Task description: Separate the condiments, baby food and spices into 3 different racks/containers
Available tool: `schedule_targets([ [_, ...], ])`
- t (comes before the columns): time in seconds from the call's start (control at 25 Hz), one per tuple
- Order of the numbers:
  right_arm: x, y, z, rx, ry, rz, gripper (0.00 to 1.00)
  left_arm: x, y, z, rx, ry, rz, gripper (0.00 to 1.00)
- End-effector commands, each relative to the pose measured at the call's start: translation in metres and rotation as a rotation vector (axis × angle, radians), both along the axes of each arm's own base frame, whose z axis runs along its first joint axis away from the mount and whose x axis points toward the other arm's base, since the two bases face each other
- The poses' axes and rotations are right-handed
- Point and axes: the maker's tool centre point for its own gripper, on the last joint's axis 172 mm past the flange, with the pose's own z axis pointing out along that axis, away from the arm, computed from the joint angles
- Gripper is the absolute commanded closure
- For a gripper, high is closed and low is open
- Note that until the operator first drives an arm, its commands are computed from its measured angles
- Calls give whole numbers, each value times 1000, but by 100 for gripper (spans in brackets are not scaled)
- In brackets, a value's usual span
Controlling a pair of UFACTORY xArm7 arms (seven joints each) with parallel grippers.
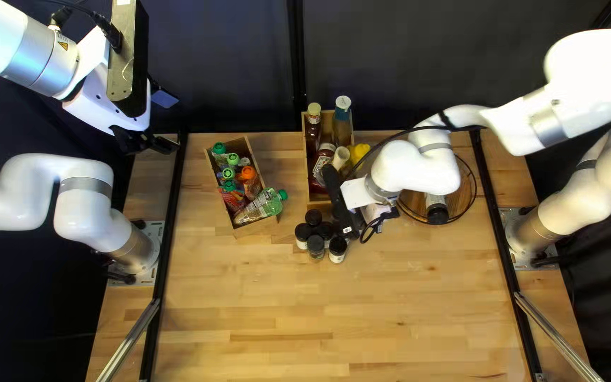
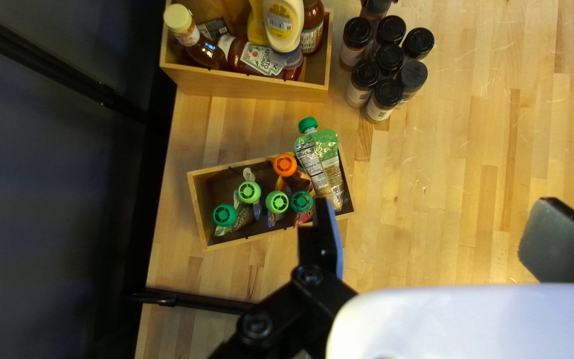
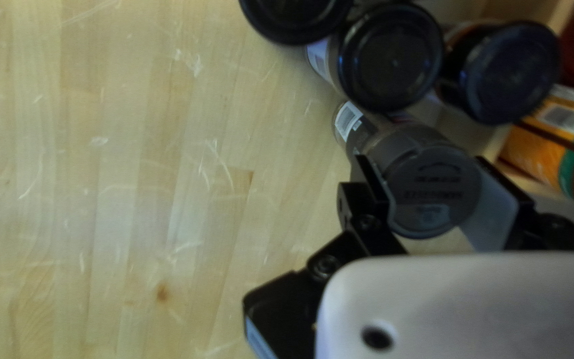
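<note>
left gripper point(image 1: 153, 143): fingers spread wide, up past the pouch box point(image 1: 257, 226).
right gripper point(image 1: 348, 228): pinching a grey-capped jar point(image 3: 433, 193) from both sides.
spice jars point(image 2: 386, 94): dark-lidded, bunched on the table point(image 1: 284, 304) near the condiment box point(image 2: 247, 83).
baby food pouches point(image 2: 320, 163): in the pouch box, green and orange caps up, one leaning out over its rim.
condiment bottles point(image 2: 284, 23): in the condiment box, some upright, a red one lying.

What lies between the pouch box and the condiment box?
Bare tabletop, with only a green-capped pouch poking out over it, in the left wrist view.
</note>
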Motion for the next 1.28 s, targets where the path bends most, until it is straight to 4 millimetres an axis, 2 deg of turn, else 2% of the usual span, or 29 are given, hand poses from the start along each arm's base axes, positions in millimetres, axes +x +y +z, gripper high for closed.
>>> schedule_targets([
  [0.04,-31,-27,41,21,5,-5,100,0,0,0,0,0,0,0],
  [0.32,-80,-94,82,86,5,-41,100,0,0,0,0,0,0,0],
  [0.52,-110,-126,89,100,-1,-82,100,0,0,0,0,0,0,0],
  [0.76,-143,-157,75,92,-13,-147,100,0,0,0,0,0,0,0],
  [0.92,-166,-177,51,80,-23,-196,100,0,0,0,0,0,0,0],
  [1.28,-180,-195,12,59,-19,-250,100,0,0,0,0,0,0,0],
])
